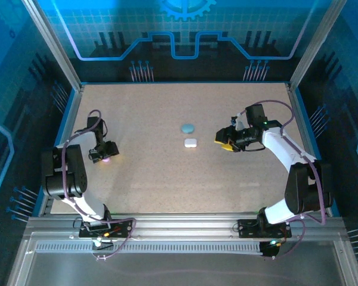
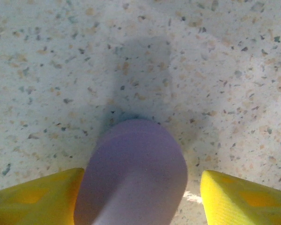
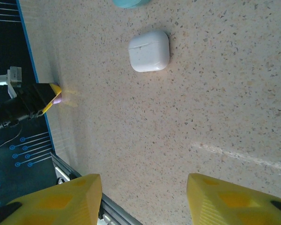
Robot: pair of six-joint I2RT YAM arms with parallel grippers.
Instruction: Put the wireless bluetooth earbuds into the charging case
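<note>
**Left jaws.** You see them spread around a purple, pebble-shaped plastic case (image 2: 131, 173) that rests on the speckled beige counter (image 2: 61, 70). The yellow finger (image 2: 37, 199) on the left of this wrist view appears to lie against the case's side. The opposite yellow finger (image 2: 243, 199) stands clear of it, with a strip of counter showing between. The case is bracketed, not pinched.

**Right jaws.** You see them spread above the counter with nothing between the two yellow fingers (image 3: 51, 201). A white, rounded-square plastic case (image 3: 149, 50), its lid shut along a visible seam, lies flat on the counter. It sits well ahead of the fingertips, roughly in line with the gap between them. Just past it is a pale blue-green oval plastic case (image 3: 130, 2), cut by the frame edge.

**Overhead.** The white case lies between the two sets of jaws, nearer the right ones. The pale blue-green case sits just beside it on the side away from the arm bases, and the two do not touch.
</note>
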